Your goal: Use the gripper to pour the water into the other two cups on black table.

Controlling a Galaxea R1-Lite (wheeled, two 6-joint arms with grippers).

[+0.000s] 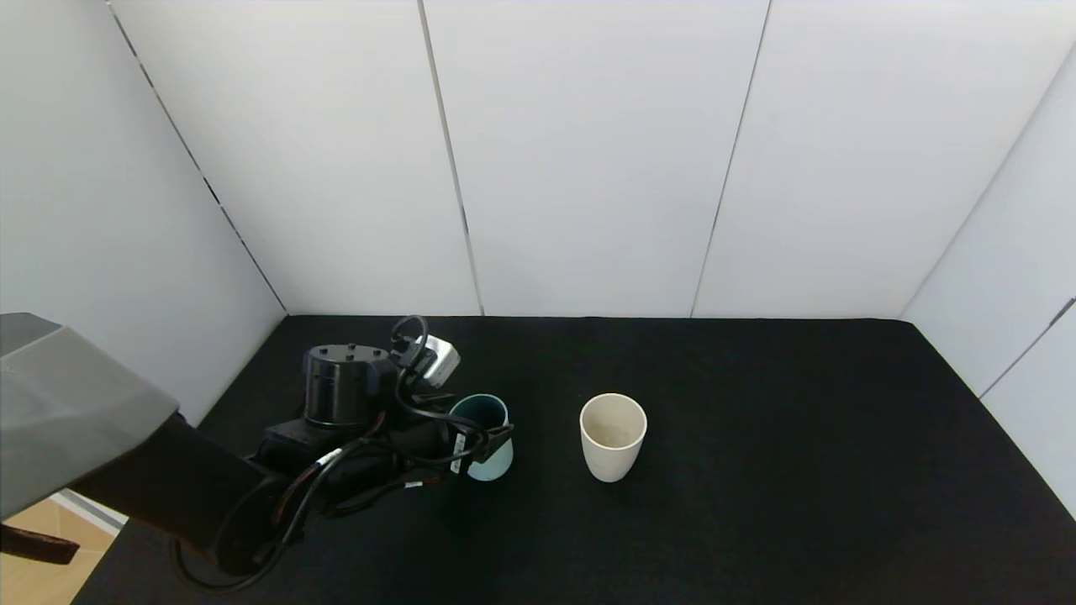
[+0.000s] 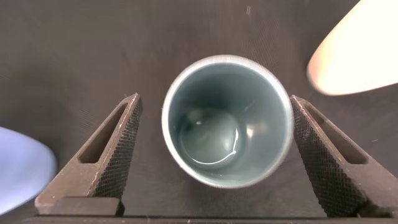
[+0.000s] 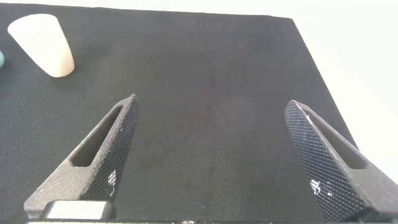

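Note:
The teal-green cup (image 1: 481,413) stands on the black table (image 1: 799,470) at the left, with a little water in its bottom (image 2: 211,140). My left gripper (image 2: 214,99) is open and straddles this cup from above, one finger (image 2: 323,155) close to its rim and the other (image 2: 112,149) a little apart. The cream-white cup (image 1: 613,437) stands upright to its right and also shows in the left wrist view (image 2: 354,56). The light blue cup (image 2: 18,171) stands on the other side, hidden under my arm in the head view. My right gripper (image 3: 211,102) is open and empty above bare table.
White panel walls close the table in at the back and both sides. The table's right edge (image 3: 317,68) runs near my right gripper. The cream-white cup (image 3: 43,43) stands far from that gripper.

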